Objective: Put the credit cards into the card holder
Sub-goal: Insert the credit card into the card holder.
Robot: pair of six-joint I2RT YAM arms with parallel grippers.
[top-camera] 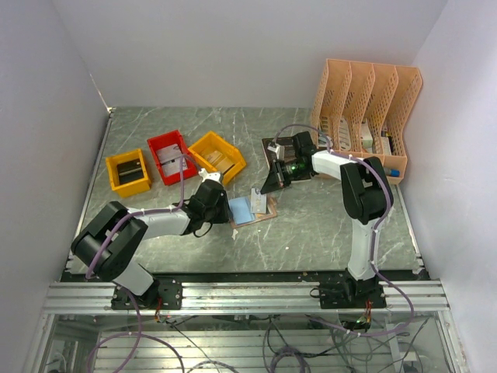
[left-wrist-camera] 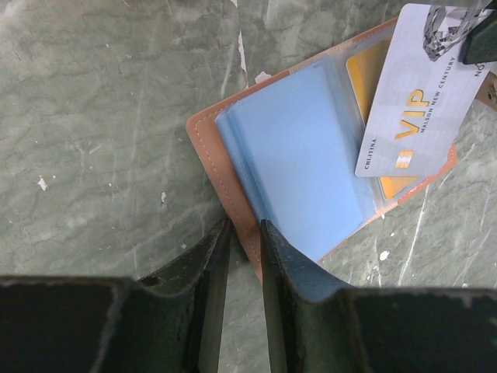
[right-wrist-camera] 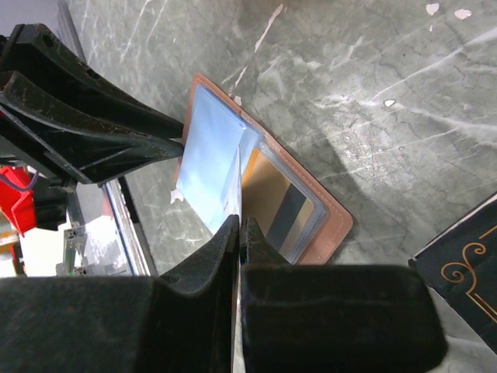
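Observation:
The tan card holder (top-camera: 262, 208) (left-wrist-camera: 210, 148) (right-wrist-camera: 330, 225) lies open on the table. A light blue card (left-wrist-camera: 303, 155) (right-wrist-camera: 210, 167) rests on its clear sleeves, and an orange-gold card (left-wrist-camera: 365, 74) (right-wrist-camera: 272, 190) sits inside a sleeve. My left gripper (top-camera: 230, 207) (left-wrist-camera: 245, 233) is part open around the holder's near leather edge, which stands between its narrow jaws. My right gripper (top-camera: 269, 185) (right-wrist-camera: 242, 225) is shut on the grey-silver VIP card (left-wrist-camera: 419, 101). It holds the card tilted over the holder's right half, with the card's lower corner over the orange-gold card's sleeve.
A black book (top-camera: 283, 148) (right-wrist-camera: 466, 256) lies just behind the holder. The peach slotted rack (top-camera: 365, 101) stands at the back right. Two yellow bins (top-camera: 128, 171) (top-camera: 217, 155) and a red bin (top-camera: 172, 157) sit at the back left.

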